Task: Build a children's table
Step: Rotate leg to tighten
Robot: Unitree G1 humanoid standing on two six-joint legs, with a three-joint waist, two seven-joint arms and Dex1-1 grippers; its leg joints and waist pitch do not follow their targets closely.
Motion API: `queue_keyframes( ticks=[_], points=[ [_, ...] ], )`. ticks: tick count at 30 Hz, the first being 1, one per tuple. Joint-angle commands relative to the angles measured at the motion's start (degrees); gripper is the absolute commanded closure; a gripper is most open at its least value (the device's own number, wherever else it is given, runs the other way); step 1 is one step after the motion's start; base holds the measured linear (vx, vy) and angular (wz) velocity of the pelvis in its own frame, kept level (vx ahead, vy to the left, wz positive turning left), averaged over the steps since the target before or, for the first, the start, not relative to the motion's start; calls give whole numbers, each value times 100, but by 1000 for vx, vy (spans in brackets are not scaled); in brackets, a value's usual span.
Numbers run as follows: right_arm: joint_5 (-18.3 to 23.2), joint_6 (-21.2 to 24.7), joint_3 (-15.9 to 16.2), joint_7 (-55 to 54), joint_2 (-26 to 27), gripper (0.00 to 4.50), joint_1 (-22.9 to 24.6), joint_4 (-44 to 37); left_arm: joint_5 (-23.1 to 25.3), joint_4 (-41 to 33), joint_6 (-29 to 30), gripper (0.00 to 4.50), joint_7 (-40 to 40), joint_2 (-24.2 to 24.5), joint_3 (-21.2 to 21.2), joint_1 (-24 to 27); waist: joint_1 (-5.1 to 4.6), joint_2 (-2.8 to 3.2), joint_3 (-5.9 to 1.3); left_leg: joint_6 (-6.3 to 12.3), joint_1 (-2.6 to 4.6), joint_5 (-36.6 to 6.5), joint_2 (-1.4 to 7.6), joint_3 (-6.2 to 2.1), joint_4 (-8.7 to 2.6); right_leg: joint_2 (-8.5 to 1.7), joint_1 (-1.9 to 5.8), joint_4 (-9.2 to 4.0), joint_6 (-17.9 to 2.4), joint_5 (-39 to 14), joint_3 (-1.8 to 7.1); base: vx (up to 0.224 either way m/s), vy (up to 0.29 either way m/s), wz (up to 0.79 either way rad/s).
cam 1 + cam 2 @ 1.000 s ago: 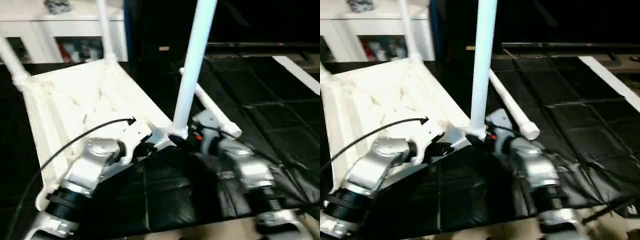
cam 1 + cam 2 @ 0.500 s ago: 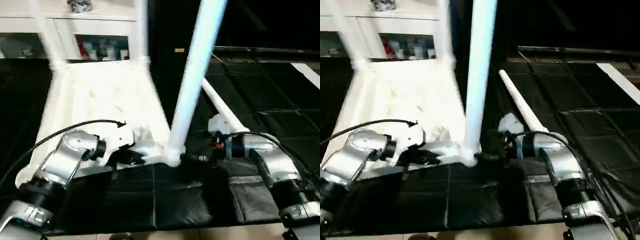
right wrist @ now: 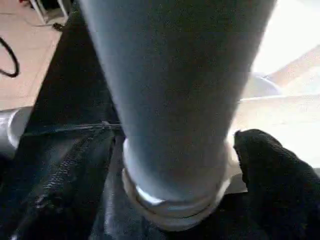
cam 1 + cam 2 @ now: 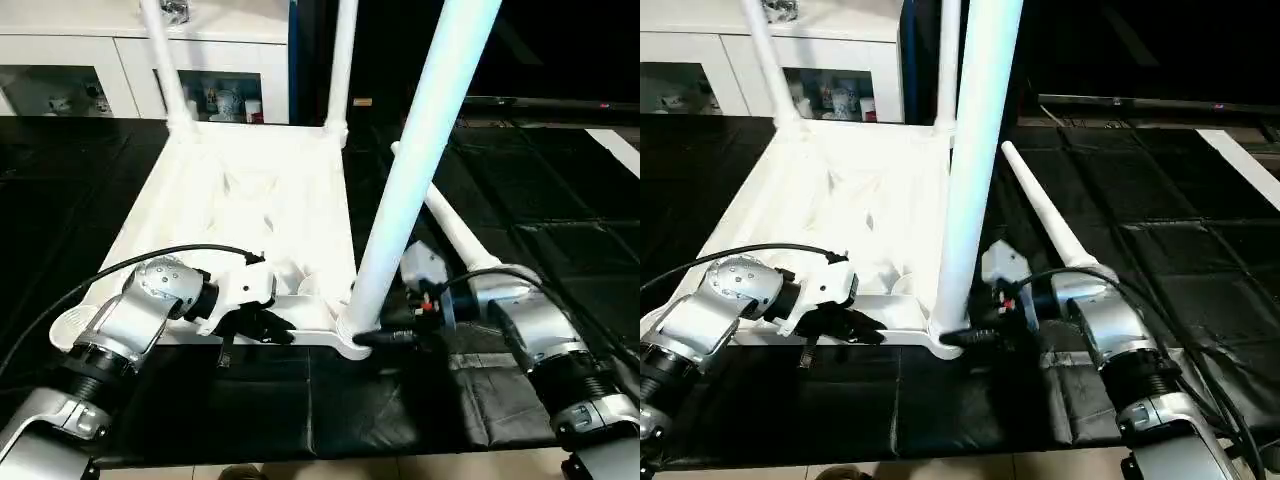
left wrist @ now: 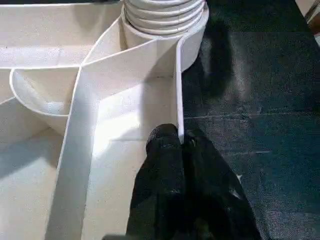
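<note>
Here the tabletop point(image 4: 250, 230) lies ribbed side up on the black floor mat point(image 4: 560, 210), three legs standing in its sockets, the fourth leg point(image 4: 1045, 225) lying loose at 3 o'clock. Left claw point(image 5: 181, 145) pinches the near rim wall, likely to steady it, while right claw point(image 3: 200, 165) straddles the near-corner leg point(image 4: 415, 170) at its base, fingers wide. Left wrist view shows the socket's threaded rings point(image 5: 162, 12).

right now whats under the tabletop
The tabletop lies ribs-up on black floor mats. What is beneath it is covered.
</note>
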Motion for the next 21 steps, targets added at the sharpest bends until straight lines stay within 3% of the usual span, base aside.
queue_keyframes(
  ticks=[1, 3, 4, 6, 14, 21],
  points=[
    [-6, -35, 47, 135, -107, 50, -42, 3, 93, 33, -159, 450, -75, -1, -100, -202, -34, 43, -441, 93, 67, -1429, 163, -11, -404, -395, 287, -400, -1082, -1838, 300, 0, 0, 0],
    [1, -41, 51, 162, -114, 50, -42, 10, 92, 89, -196, 450, -75, -5, -110, -224, -33, 39, -435, 94, 60, -1467, 152, -10, -403, -397, 294, -407, -1050, -1954, 296, 0, 0, 0],
    [-5, -62, 46, 147, -100, 80, -54, 40, 94, 142, -233, 450, -72, -10, -117, -244, -34, 35, -432, 92, 58, -1475, 152, -13, -405, -400, 295, -414, -1034, -2003, 295, 0, 0, 0],
    [-6, -74, 37, 109, -60, 87, -84, 95, 99, 196, -269, 450, -70, -20, -120, -265, -29, 43, -432, 83, 71, -1490, 152, -14, -403, -406, 282, -429, -1003, -2106, 296, 0, 0, 0],
    [-15, -13, 30, -35, 115, 163, -212, 316, 118, 395, -394, 450, -61, -65, -110, -349, -25, 51, -442, 56, 70, -1469, 164, -16, -405, -401, 285, -399, -1083, -1913, 296, 0, 0, 0],
    [1, -18, 39, -75, 200, 183, -216, 376, 109, 481, -437, 450, -4, -89, -116, -357, -30, 36, -430, 43, 70, -1531, 155, -19, -408, -411, 284, -426, -991, -2194, 292, 0, 0, 0]
  ],
)
